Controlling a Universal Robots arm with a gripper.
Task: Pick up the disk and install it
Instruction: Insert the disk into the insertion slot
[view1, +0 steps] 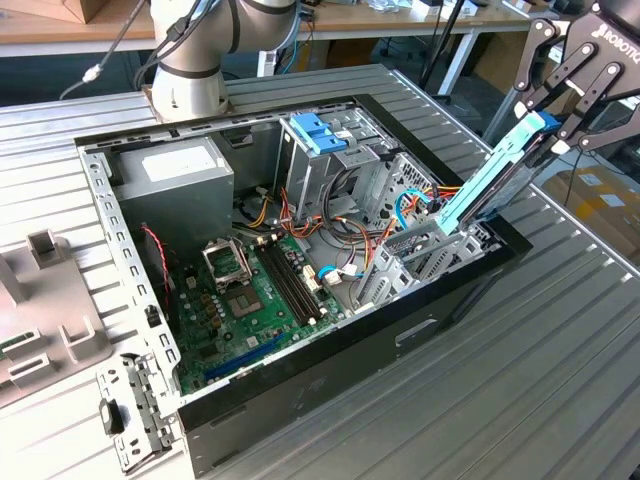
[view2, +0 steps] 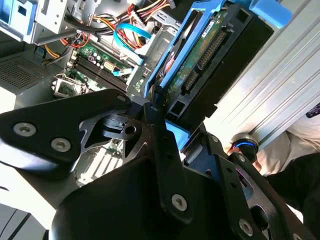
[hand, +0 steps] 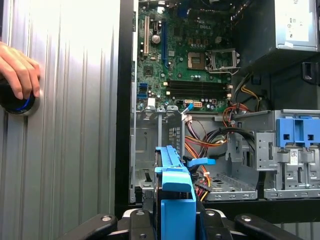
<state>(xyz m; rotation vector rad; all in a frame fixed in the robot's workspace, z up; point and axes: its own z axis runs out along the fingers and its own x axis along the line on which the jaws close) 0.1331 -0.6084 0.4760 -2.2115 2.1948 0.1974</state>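
The disk (view1: 490, 180), a dark flat drive with light-blue side rails, hangs steeply tilted over the exterior view's right end of the open computer case (view1: 350, 330). Its lower end reaches the grey metal drive cage (view1: 420, 255). My gripper (view1: 553, 130) is shut on the disk's upper end. In the second wrist view the disk's green circuit board and connector (view2: 200, 55) face the camera, just past the gripper (view2: 165, 115). The first wrist view looks along the blue rail (hand: 175, 190), clamped in the gripper (hand: 175, 220), above the cage (hand: 150, 140).
Inside the case lie the green motherboard (view1: 250, 290), a grey power supply (view1: 175, 170), cable bundles and a blue latch piece (view1: 318, 132). A person's hand (hand: 17, 70) rests on a black-and-blue knob (hand: 17, 102) on the ribbed table. A loose bracket (view1: 135, 410) lies near the case's corner.
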